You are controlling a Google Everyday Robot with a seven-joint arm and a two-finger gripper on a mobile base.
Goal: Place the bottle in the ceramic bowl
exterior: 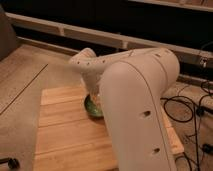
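We see the robot's bulky white plastic arm (137, 110) filling the right and centre of the camera view, its large rounded upper segment rising from the bottom edge and bending at a smooth elbow near the top right. From there a narrower white link (92, 65), dotted with small dark holes, reaches leftward and then turns down toward the pale wooden slatted surface (65, 135) below.

The tool (95, 95) sits at the lower end of that link, directly over the small round glossy green ceramic bowl (91, 106), and is mostly hidden behind the arm's own housing. It is parted a little over halfway and still opening, but we cannot tell whether it has anything in its grasp.

The green bowl rests on the wooden surface toward its back-centre, only its left rim and part of its inner wall showing; the rest lies behind the arm. We cannot tell how high the tool's end is relative to the bowl's rim, or whether they touch. The whitish bottle is not visible to us anywhere; it may be concealed by the arm.

Black cables (192, 107) trail across the floor to the right of the surface.
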